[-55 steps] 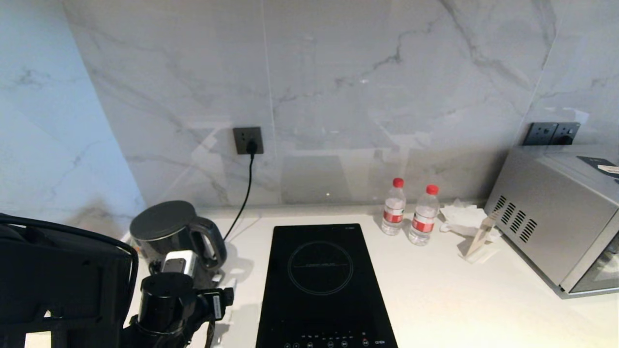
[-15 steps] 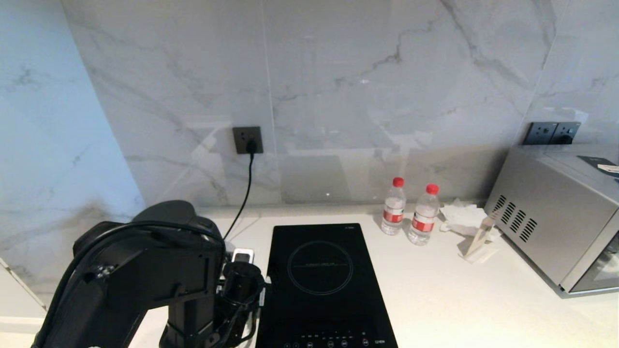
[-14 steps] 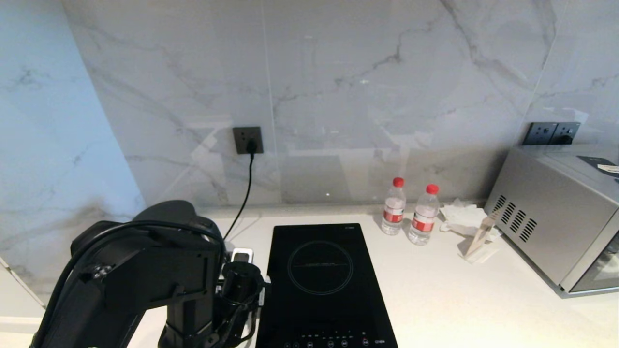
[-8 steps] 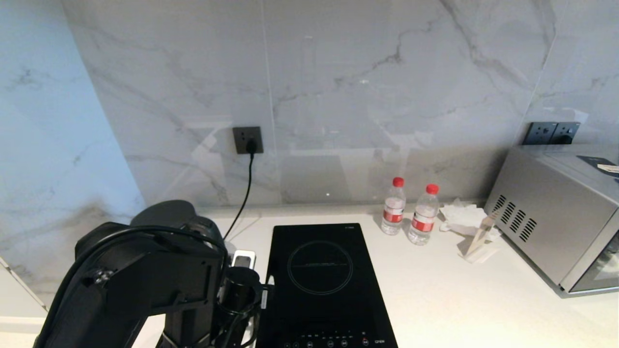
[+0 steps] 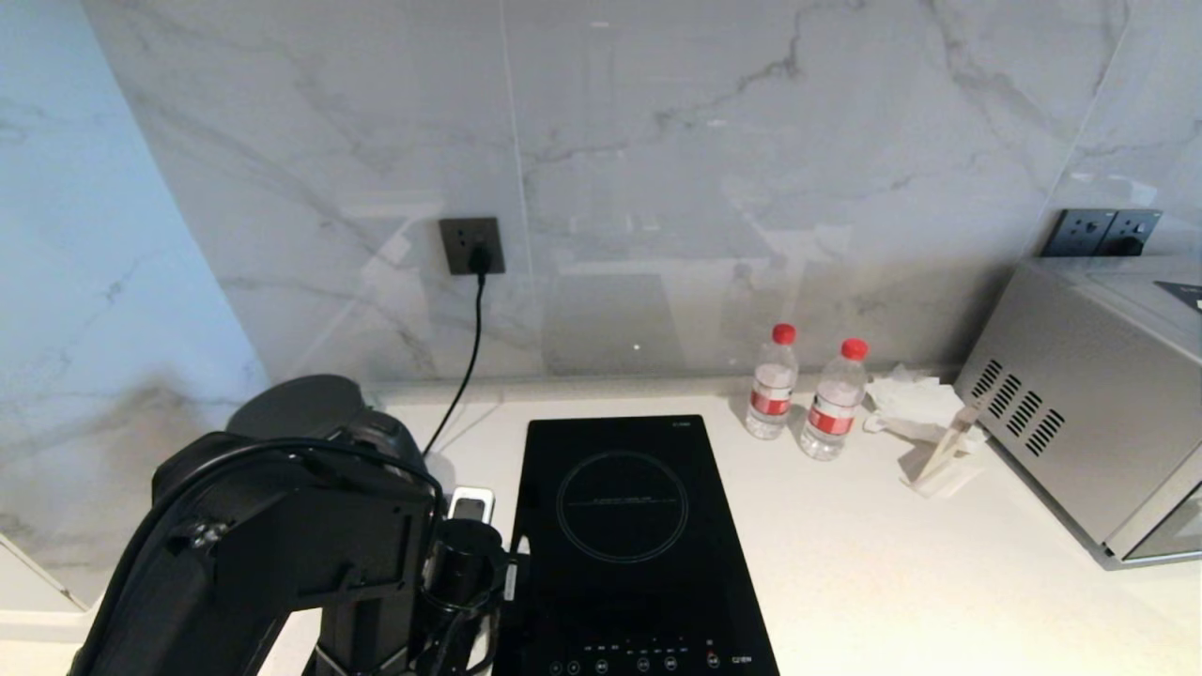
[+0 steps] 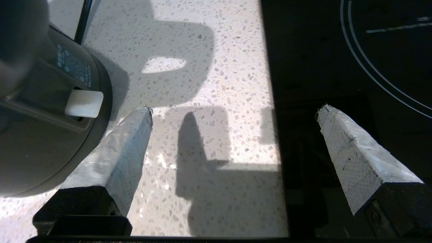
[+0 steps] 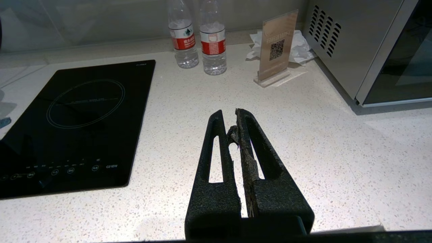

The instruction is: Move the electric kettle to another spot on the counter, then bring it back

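The electric kettle (image 5: 299, 406) stands at the back left of the counter (image 5: 845, 563). Only its grey top shows in the head view, behind my left arm (image 5: 282, 554). In the left wrist view its dark lower body (image 6: 40, 141) with a white switch tab (image 6: 83, 103) is right beside one fingertip (image 6: 143, 116). My left gripper (image 6: 234, 113) is open and points down over the speckled strip of counter (image 6: 202, 67) between kettle and hob, with nothing between its fingers. My right gripper (image 7: 229, 114) is shut and empty above the counter's front (image 7: 320, 141).
A black induction hob (image 5: 620, 526) lies just right of the left arm. A black cord (image 5: 467, 347) runs from the wall outlet (image 5: 470, 246) down behind the kettle. Two water bottles (image 5: 803, 394), crumpled tissue, a small sign stand (image 5: 944, 455) and a steel microwave (image 5: 1089, 413) stand to the right.
The whole head picture has slid upward a little, so the camera moved. The left arm, earlier lower left with the kettle's handle showing, now hides the kettle's front. Its gripper stays open.
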